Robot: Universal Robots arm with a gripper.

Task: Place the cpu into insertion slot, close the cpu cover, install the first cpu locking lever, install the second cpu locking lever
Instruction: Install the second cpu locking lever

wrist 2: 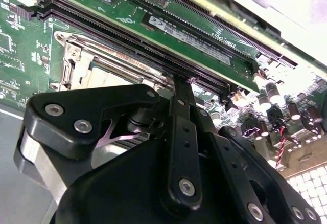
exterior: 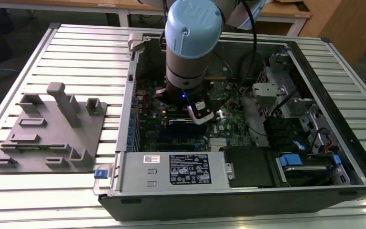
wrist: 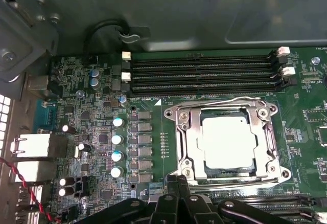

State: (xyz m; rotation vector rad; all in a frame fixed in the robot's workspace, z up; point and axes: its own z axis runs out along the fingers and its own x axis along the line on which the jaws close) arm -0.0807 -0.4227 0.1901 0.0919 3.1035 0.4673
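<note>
The cpu (wrist: 228, 142), a pale silvery square, lies in the dark-framed insertion slot (wrist: 210, 115) on the green motherboard. The silvery cpu cover (wrist: 190, 142) lies flat over it, and the chip shows through the cover's window. Thin wire levers (wrist: 219, 100) run along the frame's sides. My black gripper (wrist: 177, 184) hangs low at the socket's edge, beside the cover's corner, with its fingers (wrist 2: 181, 93) pressed together and nothing between them. In the exterior view the arm reaches down into the open computer case, and the gripper (exterior: 199, 113) is over the board's middle.
Long black memory slots (wrist: 204, 73) lie beside the socket, and one holds a green module (wrist 2: 204, 35). A power supply (exterior: 170, 169), a drive cage (exterior: 297, 129) and the case walls hem in the board. A grey fixture plate (exterior: 49, 129) sits at the exterior view's left.
</note>
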